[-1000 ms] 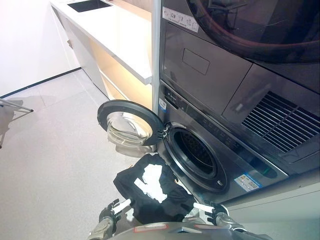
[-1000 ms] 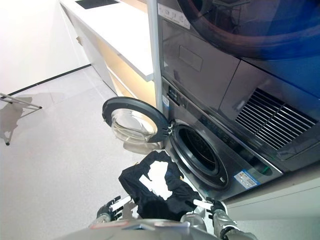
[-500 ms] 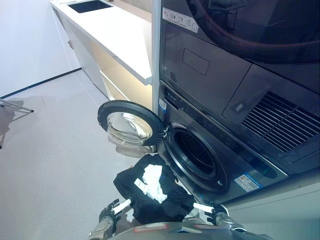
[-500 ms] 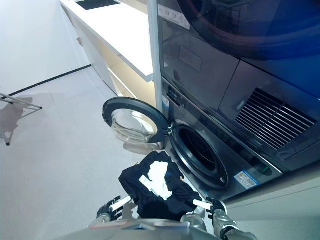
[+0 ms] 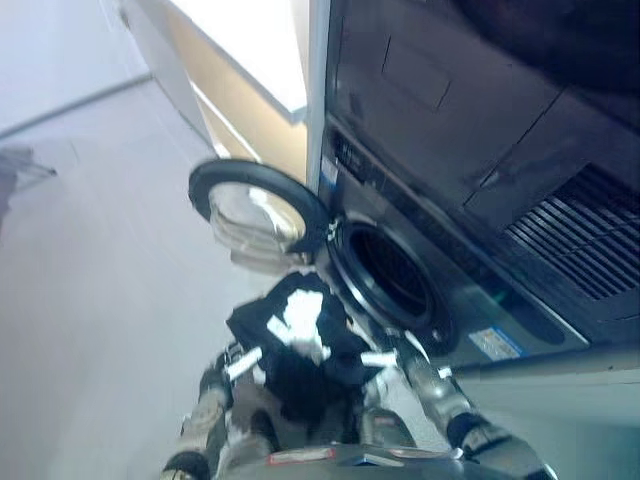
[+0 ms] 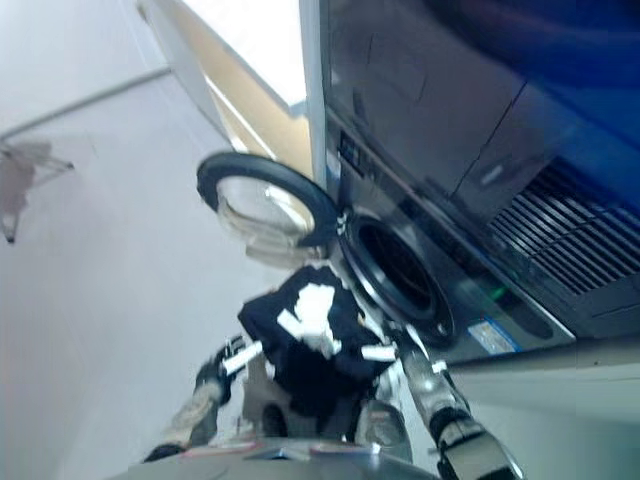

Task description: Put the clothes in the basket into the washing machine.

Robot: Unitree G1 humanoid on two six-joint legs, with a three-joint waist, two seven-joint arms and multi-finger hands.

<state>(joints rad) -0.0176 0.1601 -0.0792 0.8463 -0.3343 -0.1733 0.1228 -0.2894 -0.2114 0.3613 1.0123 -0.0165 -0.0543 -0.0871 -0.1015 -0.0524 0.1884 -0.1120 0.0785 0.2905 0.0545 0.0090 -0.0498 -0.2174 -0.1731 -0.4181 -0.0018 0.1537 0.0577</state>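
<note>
The left hand (image 5: 228, 372) and right hand (image 5: 392, 354) were both open beside the black cloth with white patches (image 5: 300, 340), just below the dark round washing machine hole (image 5: 390, 285) with its open door (image 5: 255, 212).

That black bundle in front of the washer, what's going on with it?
A black garment with white patches lies between the robot's two open hands, just in front of the washing machine's open drum. The left robot hand is at one side of the cloth and the right robot hand at the other. The round door stands swung open to the left. The garment is not yet inside.
</note>
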